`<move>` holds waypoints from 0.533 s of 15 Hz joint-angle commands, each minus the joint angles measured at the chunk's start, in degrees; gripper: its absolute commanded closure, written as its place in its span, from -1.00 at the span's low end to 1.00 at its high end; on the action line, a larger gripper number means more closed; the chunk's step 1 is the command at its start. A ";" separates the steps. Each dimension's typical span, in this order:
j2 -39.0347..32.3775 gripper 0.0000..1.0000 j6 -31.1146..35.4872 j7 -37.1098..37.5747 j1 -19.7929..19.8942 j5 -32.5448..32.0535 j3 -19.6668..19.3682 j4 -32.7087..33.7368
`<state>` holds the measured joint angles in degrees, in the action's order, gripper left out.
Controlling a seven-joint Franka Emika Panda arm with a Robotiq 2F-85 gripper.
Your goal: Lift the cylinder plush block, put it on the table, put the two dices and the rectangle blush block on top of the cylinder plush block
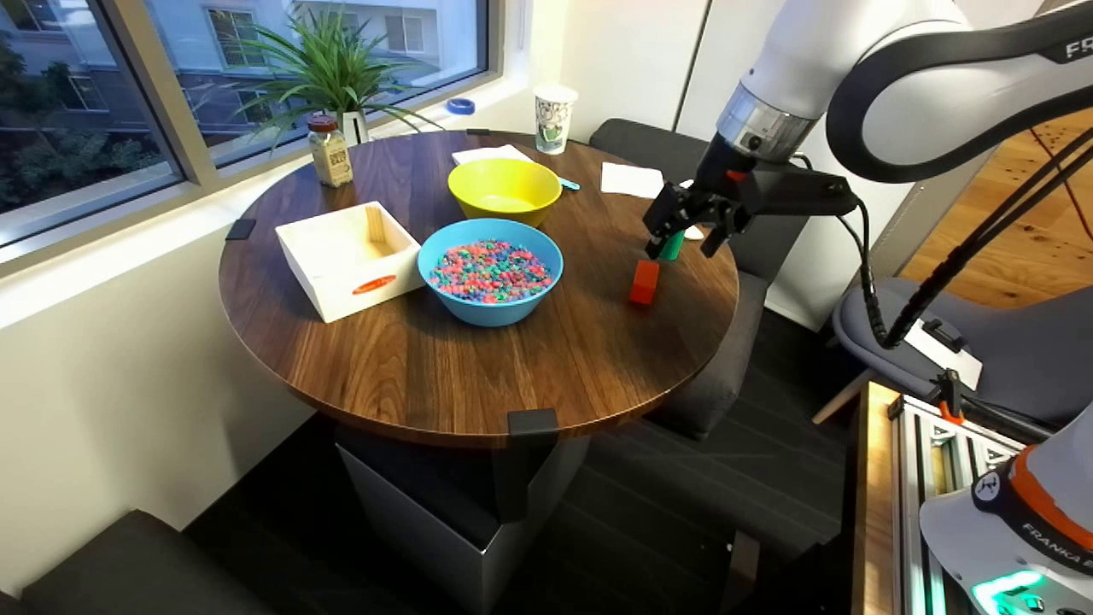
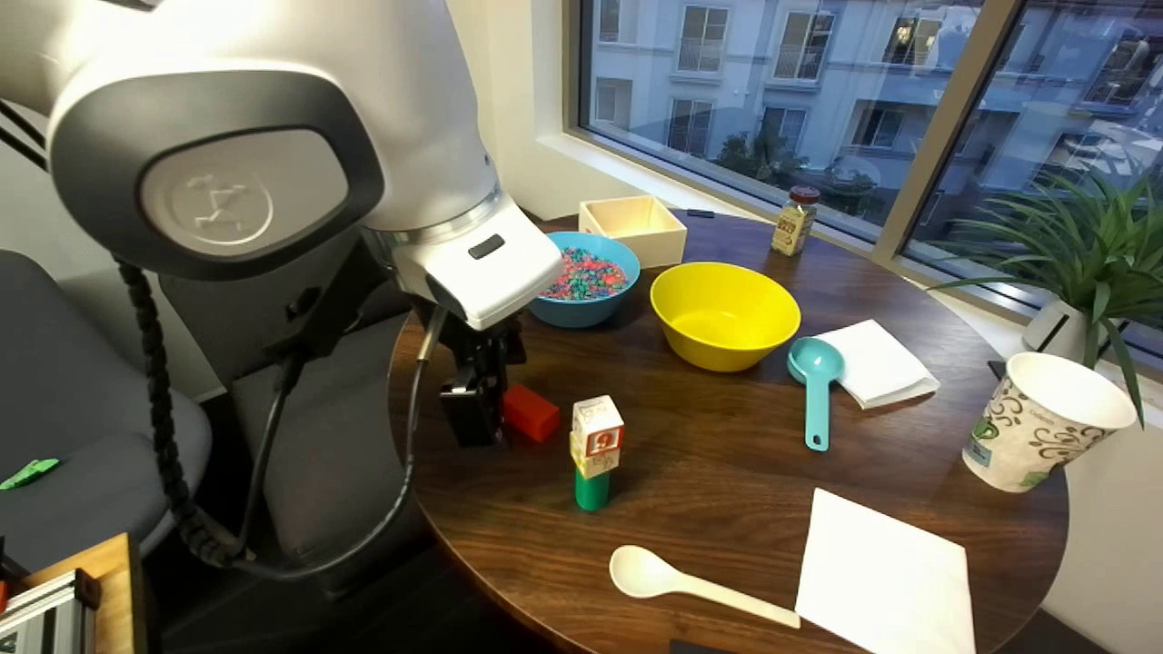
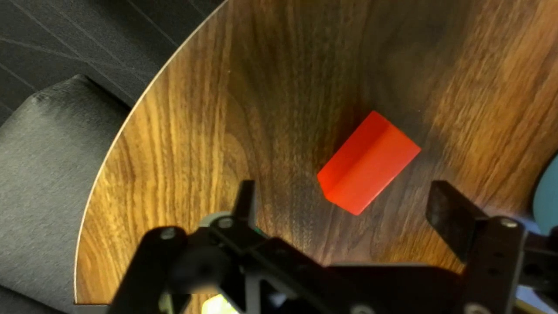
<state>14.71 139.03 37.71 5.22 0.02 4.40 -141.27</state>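
Wrist view: the gripper is spread wide near the red block, which is supported by the table.

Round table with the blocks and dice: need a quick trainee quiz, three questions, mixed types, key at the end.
1. True or false: the claw is open.
2. Multiple choice: the two stacked dice stand on top of the
A) yellow bowl
B) green cylinder block
C) paper cup
3. Fill in: the ____ rectangular block lies on the round wooden table, apart from the dice.

Key: 1 true; 2 B; 3 red.
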 commanded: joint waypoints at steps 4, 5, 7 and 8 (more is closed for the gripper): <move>-4.27 -0.97 2.88 2.69 -0.93 0.78 0.02 0.15; -4.79 -0.97 3.31 2.93 -1.02 0.79 -0.05 0.19; -5.64 -0.99 4.65 3.32 -1.12 0.82 -0.15 0.33; -6.09 -1.00 5.62 3.51 -1.14 0.87 -0.22 0.42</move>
<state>10.33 142.09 39.70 4.82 0.04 4.43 -141.18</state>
